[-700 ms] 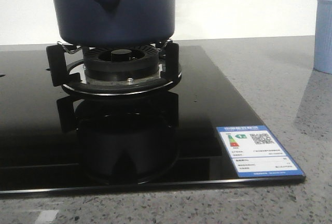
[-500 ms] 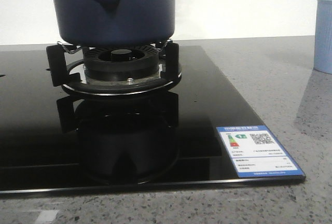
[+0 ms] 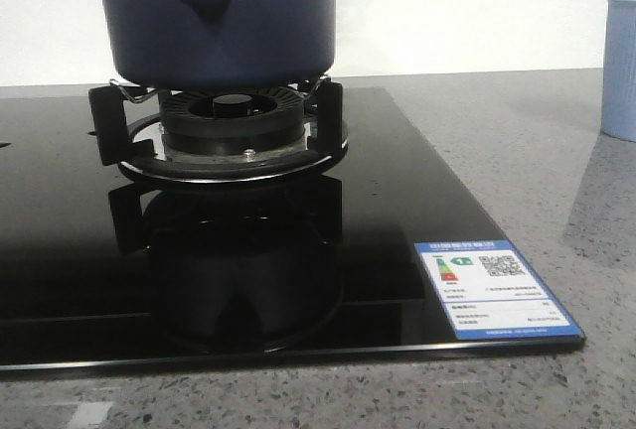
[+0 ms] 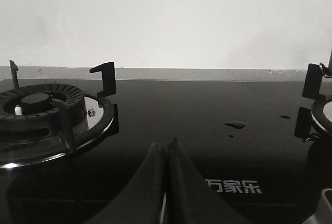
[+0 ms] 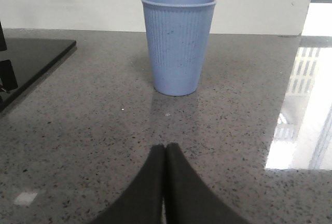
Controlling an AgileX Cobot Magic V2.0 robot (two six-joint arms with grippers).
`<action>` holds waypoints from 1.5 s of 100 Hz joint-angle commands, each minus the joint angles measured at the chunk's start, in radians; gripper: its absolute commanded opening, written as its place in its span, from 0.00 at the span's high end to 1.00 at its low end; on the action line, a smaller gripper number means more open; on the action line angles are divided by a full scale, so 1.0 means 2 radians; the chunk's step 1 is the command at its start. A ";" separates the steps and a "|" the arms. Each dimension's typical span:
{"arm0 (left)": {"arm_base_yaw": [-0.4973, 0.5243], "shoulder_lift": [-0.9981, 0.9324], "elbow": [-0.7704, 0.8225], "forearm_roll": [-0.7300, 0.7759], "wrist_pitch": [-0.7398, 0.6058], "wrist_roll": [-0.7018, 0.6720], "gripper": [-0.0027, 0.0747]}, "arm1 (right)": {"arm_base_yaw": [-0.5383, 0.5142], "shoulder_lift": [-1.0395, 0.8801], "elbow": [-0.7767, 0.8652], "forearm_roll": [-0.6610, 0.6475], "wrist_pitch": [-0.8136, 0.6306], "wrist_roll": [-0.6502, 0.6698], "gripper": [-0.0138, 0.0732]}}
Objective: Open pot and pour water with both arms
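The dark navy pot (image 3: 224, 17) stands on the burner grate (image 3: 224, 136) at the back left of the front view, its handle socket with a hole facing the camera; its top is cut off by the frame, so any lid is out of view. No arm shows in the front view. My left gripper (image 4: 166, 149) is shut and empty, low over the black glass hob (image 4: 207, 125). My right gripper (image 5: 166, 151) is shut and empty over the grey stone counter (image 5: 104, 130), well short of a pale blue ribbed cup (image 5: 178, 43).
A second, bare burner (image 4: 44, 112) sits off to one side of the left gripper. Small drops of liquid (image 4: 234, 125) lie on the glass. An energy label (image 3: 495, 288) is stuck near the hob's front right corner. The blue cup (image 3: 621, 67) stands at the far right.
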 commanded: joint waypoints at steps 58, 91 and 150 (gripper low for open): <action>0.000 -0.014 0.005 -0.025 -0.039 -0.003 0.99 | -0.003 -0.009 0.012 0.009 -0.040 -0.002 0.91; 0.000 -0.014 0.005 -0.120 -0.039 -0.003 0.99 | -0.003 -0.009 0.012 0.133 -0.087 -0.002 0.91; 0.000 -0.014 -0.005 -0.299 -0.076 -0.005 0.99 | -0.003 -0.009 -0.012 0.245 -0.074 -0.002 0.91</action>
